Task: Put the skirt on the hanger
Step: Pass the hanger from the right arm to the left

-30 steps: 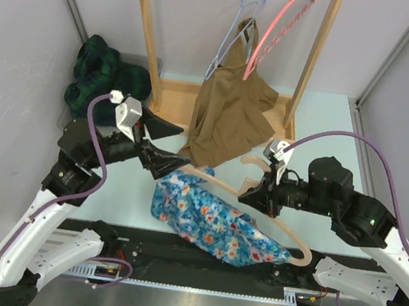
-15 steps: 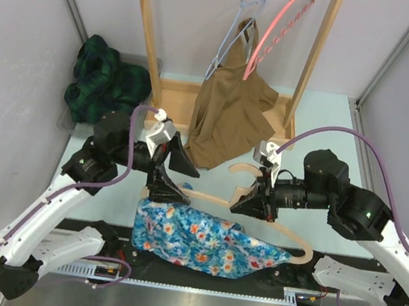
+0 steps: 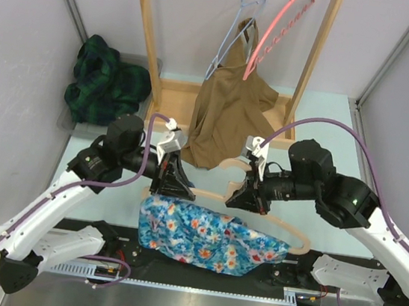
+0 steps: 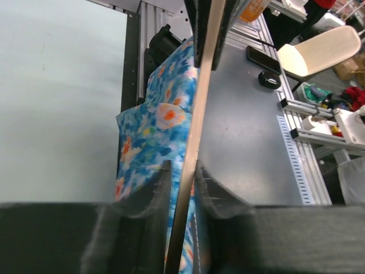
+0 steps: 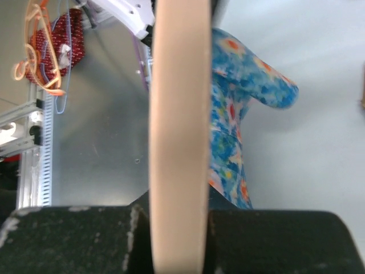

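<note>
from my remote view: the hanger (image 3: 212, 196) spans the middle, my left gripper (image 3: 183, 189) at its left end, my right gripper (image 3: 237, 200) by its hook. the skirt (image 3: 201, 235) drapes below it. behind, the rack (image 3: 150, 40) carries a garment (image 3: 228, 118); bundled cloth (image 3: 100, 83) lies to the rack's left.

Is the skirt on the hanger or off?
On: the skirt hangs draped from the hanger, its fabric falling below the bar.

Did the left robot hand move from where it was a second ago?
Yes. The left gripper moved right and down in the top view, away from the green plaid cloth.
</note>
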Controlling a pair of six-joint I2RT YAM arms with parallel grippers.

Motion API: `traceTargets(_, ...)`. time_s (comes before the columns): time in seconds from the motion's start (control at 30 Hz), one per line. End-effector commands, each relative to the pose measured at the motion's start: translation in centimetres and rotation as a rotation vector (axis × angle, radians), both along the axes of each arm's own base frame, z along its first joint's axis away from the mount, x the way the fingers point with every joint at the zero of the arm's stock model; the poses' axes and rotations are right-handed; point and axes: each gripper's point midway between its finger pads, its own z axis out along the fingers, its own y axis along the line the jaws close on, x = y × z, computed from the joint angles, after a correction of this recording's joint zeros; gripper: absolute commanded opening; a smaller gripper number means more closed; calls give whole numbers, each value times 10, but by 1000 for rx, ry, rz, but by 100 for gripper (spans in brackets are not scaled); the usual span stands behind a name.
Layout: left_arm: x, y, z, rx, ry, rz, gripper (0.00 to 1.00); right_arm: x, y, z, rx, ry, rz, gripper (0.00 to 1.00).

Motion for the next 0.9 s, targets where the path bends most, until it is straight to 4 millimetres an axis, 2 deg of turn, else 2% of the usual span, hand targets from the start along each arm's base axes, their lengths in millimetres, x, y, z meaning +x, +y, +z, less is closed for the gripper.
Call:
traceTargets(0.0,10,-1,7,12,-86,39,0,-1,5,46,129,-99,37,0)
traceTargets(0.13,20,0,1,49,-136,99,0,4,7,42,111,-92,12,0)
traceTargets(0.23,22,3,6,42,-178,127,0,14,5,40,96,-101,-50,1)
traceTargets(0.27,21,5,12,31,-196,137,0,17,4,39,88,-101,-69,7)
traceTargets(0.33,17,7,18,25,-205,129,0,19,2,37,79,-113,-80,29)
traceTargets(0.37,14,9,30,7,-224,122,0,17,0,37,76,-125,-70,41)
traceTargets(0.4,9,11,32,13,-212,115,0,13,-1,37,78,-126,-51,56)
traceTargets(0.5,-4,19,54,-20,-244,102,0,-2,-6,37,87,-133,31,71)
traceTargets(0.57,-13,24,68,-46,-270,97,0,-7,-11,38,91,-144,44,75)
traceTargets(0.7,-29,36,81,-50,-272,85,0,4,-22,37,71,-215,-19,79)
traceTargets(0.87,-36,47,89,-48,-310,124,0,5,-38,49,104,-278,-68,73)
